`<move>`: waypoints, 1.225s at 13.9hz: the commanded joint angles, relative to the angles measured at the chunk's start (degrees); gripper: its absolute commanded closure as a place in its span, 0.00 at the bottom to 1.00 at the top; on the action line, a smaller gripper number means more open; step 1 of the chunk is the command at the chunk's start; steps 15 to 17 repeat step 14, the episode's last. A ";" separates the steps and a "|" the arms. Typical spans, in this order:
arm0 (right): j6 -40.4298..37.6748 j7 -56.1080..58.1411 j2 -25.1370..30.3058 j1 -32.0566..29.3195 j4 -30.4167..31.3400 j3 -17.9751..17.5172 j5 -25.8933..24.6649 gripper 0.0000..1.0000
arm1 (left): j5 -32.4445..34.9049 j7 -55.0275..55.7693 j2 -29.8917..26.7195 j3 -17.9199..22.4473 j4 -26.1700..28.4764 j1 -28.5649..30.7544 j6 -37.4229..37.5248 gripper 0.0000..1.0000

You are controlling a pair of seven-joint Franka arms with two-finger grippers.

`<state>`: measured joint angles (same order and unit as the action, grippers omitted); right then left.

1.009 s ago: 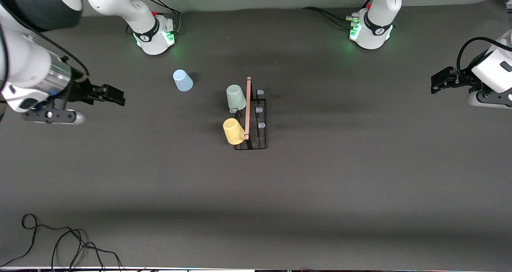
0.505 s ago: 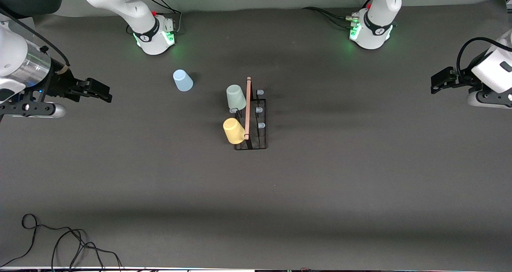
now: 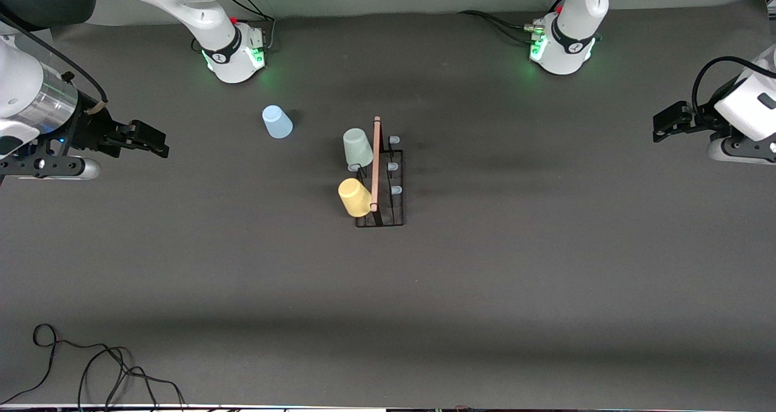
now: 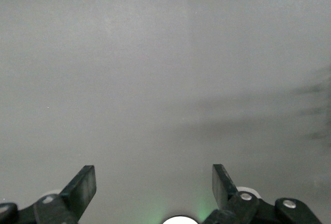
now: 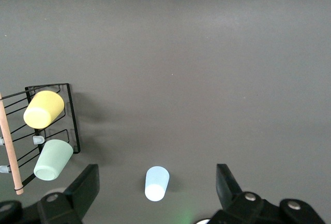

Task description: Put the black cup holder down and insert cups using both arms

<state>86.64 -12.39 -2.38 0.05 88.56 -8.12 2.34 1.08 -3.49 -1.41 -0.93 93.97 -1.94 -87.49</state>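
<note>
Cups were split: green cup [image 3: 357, 147] and yellow cup [image 3: 354, 197] were seated on the black cup holder [image 3: 383, 185] at counter [image 3: 485, 291] centre; blue cup [image 3: 277, 122] was left at its ten o'clock, upside down, presumably awaiting insertion. Right claw [image 3: 159, 142] at nine o'clock and left claw [image 3: 664, 123] at three o'clock were held wide and empty.

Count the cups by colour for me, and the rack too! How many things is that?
Blue cup: 1
Green cup: 1
Yellow cup: 1
Black cup holder: 1
Total: 4
</note>
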 commanded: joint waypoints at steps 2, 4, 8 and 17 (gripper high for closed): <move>1.52 1.23 1.86 -0.49 1.62 -0.94 -2.07 0.00 | -0.03 0.86 0.00 0.14 -0.45 -0.44 0.74 0.00; 1.52 1.23 1.77 -0.75 1.62 0.20 -2.17 0.00 | -0.03 0.86 -0.09 0.14 -0.54 -0.44 0.74 0.00; 1.26 1.05 2.12 -0.84 1.18 1.00 -1.90 0.00 | -0.03 0.86 -0.09 0.14 -0.54 -0.44 0.83 0.00; 0.47 1.14 2.56 -0.76 1.53 3.54 -1.90 0.00 | -0.03 0.86 -0.17 0.14 -0.54 -0.44 0.83 0.00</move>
